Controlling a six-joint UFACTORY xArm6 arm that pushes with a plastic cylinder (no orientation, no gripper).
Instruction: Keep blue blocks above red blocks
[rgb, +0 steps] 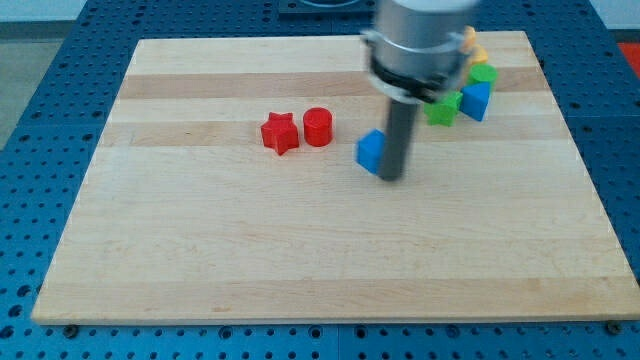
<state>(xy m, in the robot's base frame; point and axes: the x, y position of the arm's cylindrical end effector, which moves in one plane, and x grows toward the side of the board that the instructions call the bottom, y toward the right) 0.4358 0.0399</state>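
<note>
A red star block (280, 132) and a red cylinder block (317, 127) sit side by side left of the board's middle. A blue cube block (371, 151) lies just right of the red cylinder and slightly lower. My tip (392, 178) touches the blue cube's right side. A second blue block (476, 100), of unclear shape, sits at the upper right, higher than the red blocks.
A green star block (443, 108) sits left of the second blue block. A green block (483, 73) and a yellow block (473, 47) lie above it, partly hidden by the arm (418, 45). The wooden board (200, 250) lies on a blue perforated table.
</note>
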